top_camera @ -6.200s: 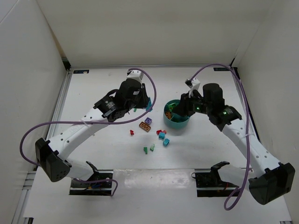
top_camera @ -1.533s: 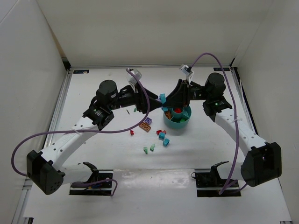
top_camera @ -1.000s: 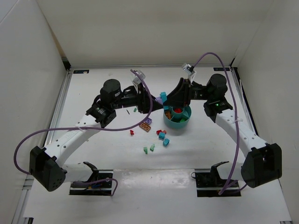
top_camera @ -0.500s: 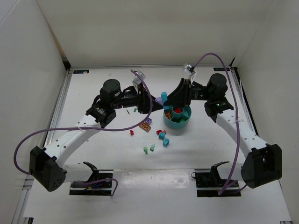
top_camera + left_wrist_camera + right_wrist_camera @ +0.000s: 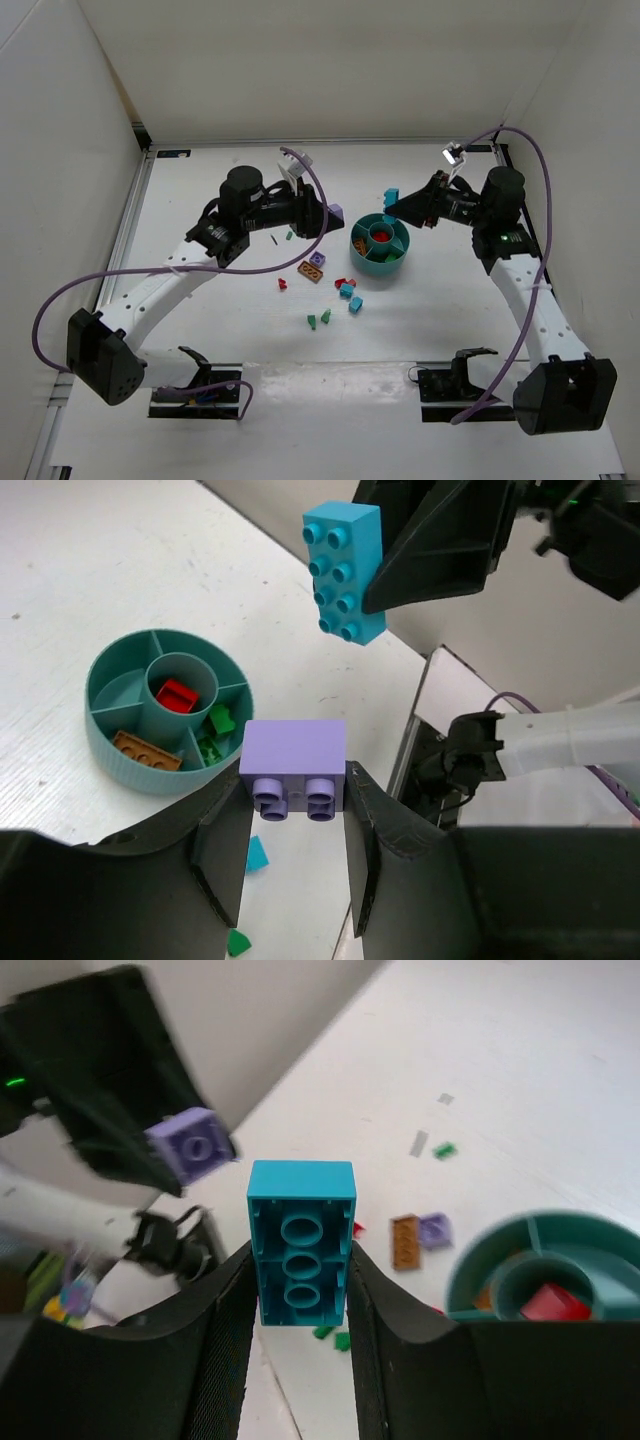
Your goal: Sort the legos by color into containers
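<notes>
Purple brick (image 5: pixel 295 763) clamped in the left gripper (image 5: pixel 293 805), one finger (image 5: pixel 225 850) tight on each side, held off the table (image 5: pixel 440 310), left of the bowl (image 5: pixel 375 266). Teal brick (image 5: pixel 301 1255) clamped the same way in the right gripper (image 5: pixel 300 1295), hollow underside toward its wrist camera, up in the air near the bowl's far rim. The two held bricks face each other, apart.

Teal bowl has a red brick (image 5: pixel 176 694) in the centre cup, an orange brick (image 5: pixel 146 750) in one outer compartment and green bricks (image 5: pixel 215 725) in the next.

Loose on the table, left of and in front of the bowl: orange (image 5: pixel 311 270), purple (image 5: pixel 318 259), red (image 5: pixel 283 284), teal (image 5: pixel 346 290) and green (image 5: pixel 312 321) pieces.
</notes>
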Tool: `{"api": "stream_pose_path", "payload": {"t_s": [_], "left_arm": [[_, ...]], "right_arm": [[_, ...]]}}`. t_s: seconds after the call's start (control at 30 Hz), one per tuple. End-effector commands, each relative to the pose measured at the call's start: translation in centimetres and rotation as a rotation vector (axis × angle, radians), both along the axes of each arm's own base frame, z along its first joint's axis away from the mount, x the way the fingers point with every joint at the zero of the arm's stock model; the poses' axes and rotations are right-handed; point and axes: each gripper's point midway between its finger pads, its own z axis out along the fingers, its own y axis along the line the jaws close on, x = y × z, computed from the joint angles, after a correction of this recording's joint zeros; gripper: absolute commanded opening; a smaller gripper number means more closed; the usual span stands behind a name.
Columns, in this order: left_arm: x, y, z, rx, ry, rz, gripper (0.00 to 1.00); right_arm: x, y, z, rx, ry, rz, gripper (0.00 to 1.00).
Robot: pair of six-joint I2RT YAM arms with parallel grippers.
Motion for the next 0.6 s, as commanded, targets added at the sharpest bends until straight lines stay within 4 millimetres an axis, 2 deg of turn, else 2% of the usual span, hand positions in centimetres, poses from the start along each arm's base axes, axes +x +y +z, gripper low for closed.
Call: {"api": "stream_pose_path", "payload": {"t_s": [0.0,0.03,0.13,0.2,0.33,0.43,0.57], "left_arm": [[1.1,0.5,0.7,0.021,-0.009,0.053,0.29],[1.3,0.5,0.4,0.031,-0.007,0.059,0.29],[1.8,1.0,0.0,0.055,0.002,0.098,0.29],[1.9,1.0,-0.3,0.066,0.011,0.108,0.29],[2.0,1.1,-0.6,0.075,0.021,0.117,0.29],[1.9,1.1,-1.0,0.081,0.037,0.118,0.29],[1.9,1.2,-1.2,0.085,0.043,0.124,0.29]], "right_arm": [[2.2,-2.8,-5.0,-0.172,0.113,-0.258,0.00],[3.5,-4.1,-6.3,-0.225,0.129,-0.378,0.00],[4.1,-5.2,-9.7,-0.321,0.179,-0.500,0.00],[4.4,-5.5,-11.2,-0.374,0.200,-0.552,0.00],[5.4,-6.2,-13.2,-0.446,0.244,-0.624,0.00],[6.3,-7.6,-14.3,-0.449,0.298,-0.671,0.00],[6.9,-7.7,-15.1,-0.452,0.309,-0.666,0.00]]}}
